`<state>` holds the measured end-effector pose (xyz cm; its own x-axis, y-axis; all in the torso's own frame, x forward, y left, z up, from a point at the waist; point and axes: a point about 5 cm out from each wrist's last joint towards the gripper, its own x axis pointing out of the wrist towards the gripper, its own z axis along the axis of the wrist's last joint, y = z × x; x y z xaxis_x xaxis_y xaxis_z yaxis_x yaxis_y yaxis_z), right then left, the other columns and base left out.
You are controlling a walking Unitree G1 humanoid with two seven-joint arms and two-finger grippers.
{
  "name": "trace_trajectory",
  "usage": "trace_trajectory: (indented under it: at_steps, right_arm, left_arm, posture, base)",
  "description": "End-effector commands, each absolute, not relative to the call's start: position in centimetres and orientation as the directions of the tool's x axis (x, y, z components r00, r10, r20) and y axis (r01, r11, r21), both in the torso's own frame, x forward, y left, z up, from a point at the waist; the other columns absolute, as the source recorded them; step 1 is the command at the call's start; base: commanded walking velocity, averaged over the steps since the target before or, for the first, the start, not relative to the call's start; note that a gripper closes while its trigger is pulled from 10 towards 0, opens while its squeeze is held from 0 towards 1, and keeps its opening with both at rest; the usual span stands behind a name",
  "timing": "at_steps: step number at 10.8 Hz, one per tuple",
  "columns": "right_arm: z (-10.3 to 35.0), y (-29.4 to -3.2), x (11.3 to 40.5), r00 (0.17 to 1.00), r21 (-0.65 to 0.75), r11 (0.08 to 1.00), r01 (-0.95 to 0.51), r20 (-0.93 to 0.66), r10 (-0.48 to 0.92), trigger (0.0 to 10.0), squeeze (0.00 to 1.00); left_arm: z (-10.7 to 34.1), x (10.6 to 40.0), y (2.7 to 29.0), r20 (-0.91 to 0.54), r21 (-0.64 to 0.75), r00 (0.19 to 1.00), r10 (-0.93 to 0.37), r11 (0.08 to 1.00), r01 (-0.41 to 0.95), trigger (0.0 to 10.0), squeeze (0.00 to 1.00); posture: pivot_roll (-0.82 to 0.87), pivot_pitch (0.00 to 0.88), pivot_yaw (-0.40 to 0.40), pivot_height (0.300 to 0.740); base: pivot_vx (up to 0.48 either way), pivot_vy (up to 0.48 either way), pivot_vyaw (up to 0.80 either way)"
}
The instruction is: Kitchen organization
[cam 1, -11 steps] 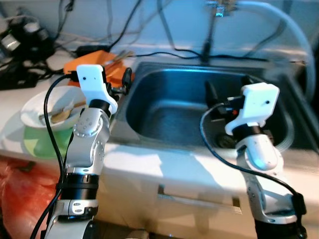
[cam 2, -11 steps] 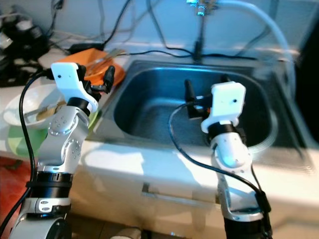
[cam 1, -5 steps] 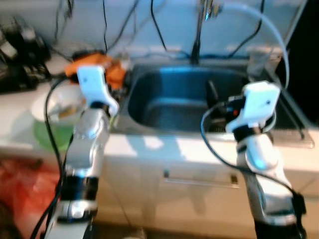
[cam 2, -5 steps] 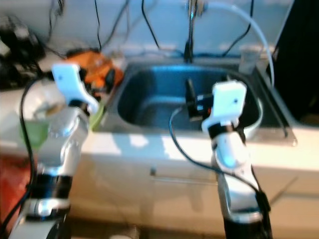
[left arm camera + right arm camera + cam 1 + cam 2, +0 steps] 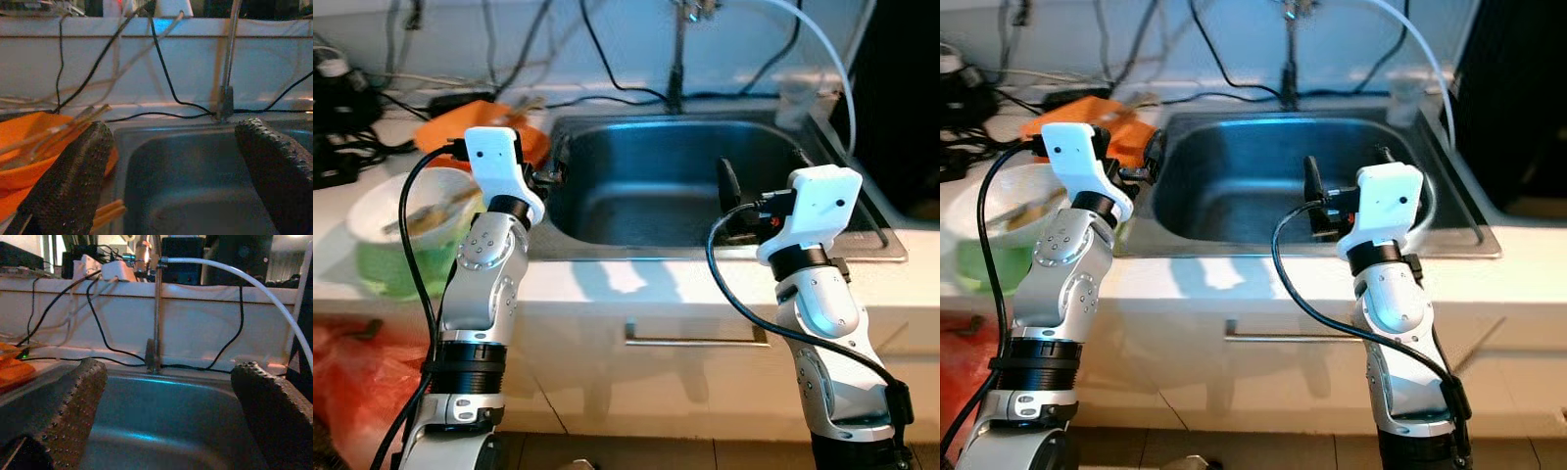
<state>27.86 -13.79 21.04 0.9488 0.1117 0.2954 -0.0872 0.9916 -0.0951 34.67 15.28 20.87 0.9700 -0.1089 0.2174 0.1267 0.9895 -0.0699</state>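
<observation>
Facing a white counter (image 5: 607,284), the left eye view shows both arms raised over a steel sink (image 5: 646,186) set into it. The left gripper (image 5: 556,166) hovers at the sink's left rim, just beside an orange plate (image 5: 460,132) holding chopsticks (image 5: 524,106). Left of that arm stands a white bowl (image 5: 382,201) on something flat and green. The right gripper (image 5: 744,201) hangs over the near right part of the basin. A tap (image 5: 677,59) rises at the far rim, with black cables (image 5: 607,54) along the wall and a white hose (image 5: 822,44) arching to the right. A drawer handle (image 5: 695,341) runs below the counter; a red bag (image 5: 352,392) lies at the near left.

The right eye view gives the same scene, with a dark appliance (image 5: 1518,98) at the far right.

The left wrist view shows its two fingers (image 5: 73,181) spread wide apart with nothing between them, the plate behind one and the basin beyond.

The right wrist view likewise shows its fingers (image 5: 68,406) parted and empty, framing the tap and basin.
</observation>
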Motion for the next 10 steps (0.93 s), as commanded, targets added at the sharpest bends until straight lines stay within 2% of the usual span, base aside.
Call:
trace_trajectory:
  at_steps: [1,5,6,8,10]
  right_arm:
    - [21.0,-13.6,27.7,0.95,-0.094,0.991,-0.096,0.288,0.12,10.0,0.0]
    - [21.9,-14.4,28.3,0.946,-0.123,0.981,-0.152,0.267,0.181,10.0,0.0]
    - [22.3,-14.6,28.6,0.944,-0.158,0.968,-0.194,0.238,0.228,10.0,0.0]
    - [23.1,-15.2,28.5,0.896,-0.175,0.909,-0.378,0.177,0.406,10.0,0.0]
    - [23.0,-15.7,28.3,0.871,-0.198,0.874,-0.443,0.136,0.472,10.0,0.0]
  left_arm:
    - [20.8,34.7,15.5,0.205,-0.059,0.973,-0.104,0.991,0.118,10.0,0.0]
    - [20.7,34.9,16.2,0.193,-0.091,0.981,-0.022,0.995,0.04,10.0,0.0]
    - [21.0,34.9,16.1,0.198,-0.11,0.98,-0.016,0.993,0.038,10.0,0.0]
    - [20.8,34.6,15.9,0.195,-0.137,0.98,0.03,0.991,-0.003,10.0,0.0]
    - [20.7,34.1,15.4,0.208,-0.118,0.978,0.028,0.993,-0.003,10.0,0.0]
  posture:
    - [0.03,0.037,0.076,0.74]
    - [0.03,0.053,0.064,0.74]
    - [0.02,0.054,0.062,0.74]
    - [0.01,0.054,0.05,0.74]
    - [0.02,0.048,0.043,0.74]
  base:
    - [0.0,0.0,0.0]
    - [0.0,0.0,0.0]
    - [0.0,0.0,0.0]
    - [0.0,0.0,0.0]
    - [0.0,0.0,0.0]
